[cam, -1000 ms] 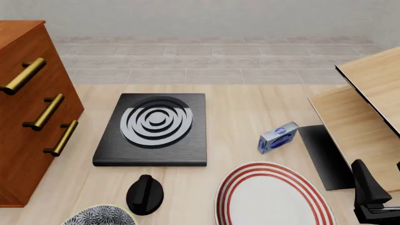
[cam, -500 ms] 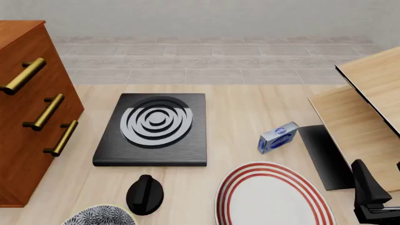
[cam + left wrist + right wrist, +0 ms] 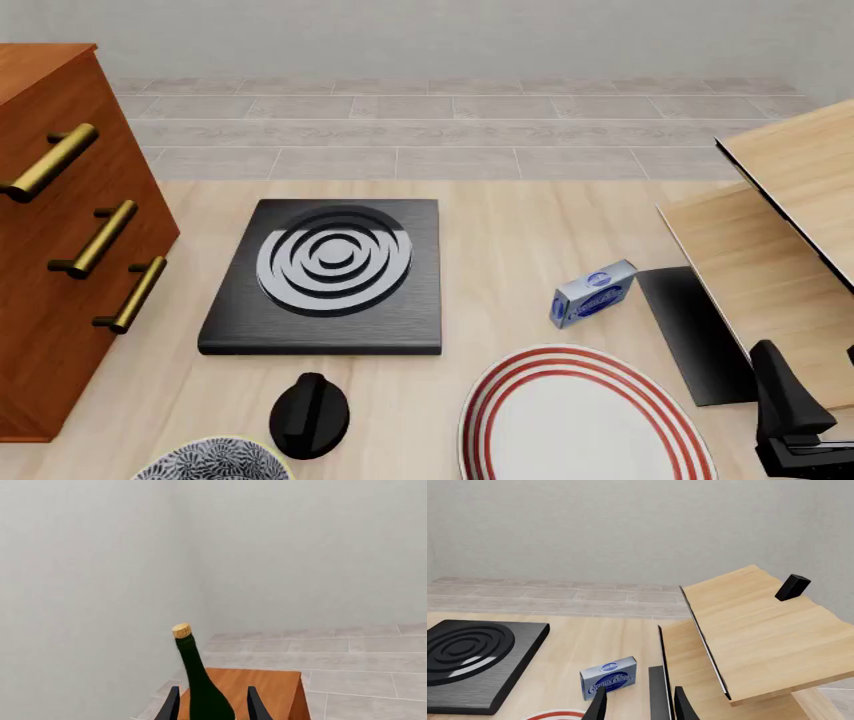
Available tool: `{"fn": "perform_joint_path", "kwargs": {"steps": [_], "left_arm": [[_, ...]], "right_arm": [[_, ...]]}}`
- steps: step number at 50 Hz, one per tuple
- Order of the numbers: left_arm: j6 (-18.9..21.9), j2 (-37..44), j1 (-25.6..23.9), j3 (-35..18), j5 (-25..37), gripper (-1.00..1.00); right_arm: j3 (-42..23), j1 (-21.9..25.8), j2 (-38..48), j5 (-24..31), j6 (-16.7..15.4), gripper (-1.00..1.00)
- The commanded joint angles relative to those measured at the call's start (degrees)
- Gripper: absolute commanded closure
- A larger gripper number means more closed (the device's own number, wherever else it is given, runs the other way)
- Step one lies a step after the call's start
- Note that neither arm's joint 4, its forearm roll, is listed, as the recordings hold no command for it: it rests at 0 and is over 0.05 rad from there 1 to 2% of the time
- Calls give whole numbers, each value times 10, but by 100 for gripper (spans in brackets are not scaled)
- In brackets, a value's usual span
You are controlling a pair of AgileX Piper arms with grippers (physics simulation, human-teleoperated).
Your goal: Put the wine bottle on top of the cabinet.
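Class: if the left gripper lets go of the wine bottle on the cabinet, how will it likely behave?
The wine bottle is tall and slim, so probably tips easily. Its smooth glass looks slippery between the left gripper fingers. It leans slightly above the cabinet top, so releasing now seems risky.

Dark green wine bottle (image 3: 203, 690) with tan cork top; reddish-brown cabinet (image 3: 60, 250) with brass handles. At 6 o'clock, a white plate (image 3: 583, 418) ringed in red stripes; black stove (image 3: 328, 275) with grey rings; blue-and-white box (image 3: 594, 293).
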Motion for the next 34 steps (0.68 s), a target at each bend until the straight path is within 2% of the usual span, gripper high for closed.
{"fn": "perform_joint_path", "kwargs": {"steps": [1, 10, 27, 29, 31, 32, 33, 34], "left_arm": [[4, -41, -14, 4, 25, -100], [5, -95, -39, -4, 71, -100], [-5, -207, -59, 52, 131, -100], [-12, -226, -66, 63, 139, -100], [-37, -250, -59, 77, 142, -100], [-37, -250, -59, 77, 142, -100], [-59, -273, -61, 90, 141, -100], [-59, -273, -61, 90, 141, -100]], "right_arm": [[0, 0, 0, 0, 0, -100], [0, 0, 0, 0, 0, -100], [0, 0, 0, 0, 0, -100], [0, 0, 0, 0, 0, -100], [0, 0, 0, 0, 0, -100], [0, 0, 0, 0, 0, -100], [0, 0, 0, 0, 0, -100], [0, 0, 0, 0, 0, -100]]}}
